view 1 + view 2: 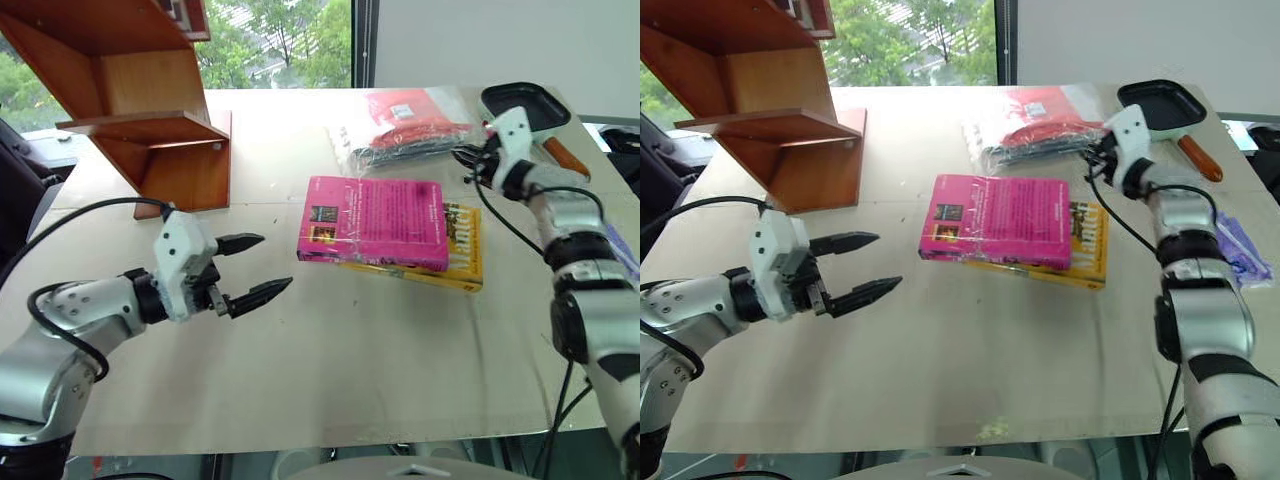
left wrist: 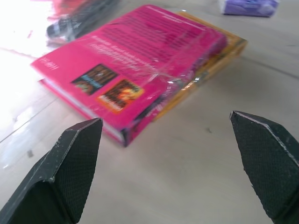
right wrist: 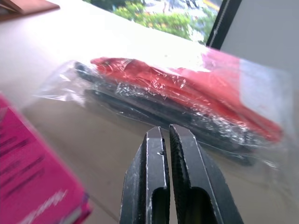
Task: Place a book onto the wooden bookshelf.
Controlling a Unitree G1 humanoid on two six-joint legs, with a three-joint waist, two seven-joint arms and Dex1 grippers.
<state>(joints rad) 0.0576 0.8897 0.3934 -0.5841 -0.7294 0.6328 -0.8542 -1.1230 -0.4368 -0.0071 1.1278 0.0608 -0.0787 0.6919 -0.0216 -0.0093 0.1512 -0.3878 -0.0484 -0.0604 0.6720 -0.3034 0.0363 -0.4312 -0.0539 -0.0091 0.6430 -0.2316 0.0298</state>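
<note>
A clear plastic bag point(image 1: 405, 125) holds red and black items. The left claw point(image 1: 253, 268) hovers spread, aimed at the pink book point(image 1: 375, 222) (atop a yellow one); the right claw point(image 3: 167, 140) is pinched together, empty.

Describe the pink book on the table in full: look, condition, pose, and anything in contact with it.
The book is a bright magenta-pink paperback, its upward cover dense with small dark text and two small picture squares near one end. It looks glossy, perhaps film-wrapped. It lies flat, stacked on a yellow book that juts out past one end. Neither gripper touches it.
</note>
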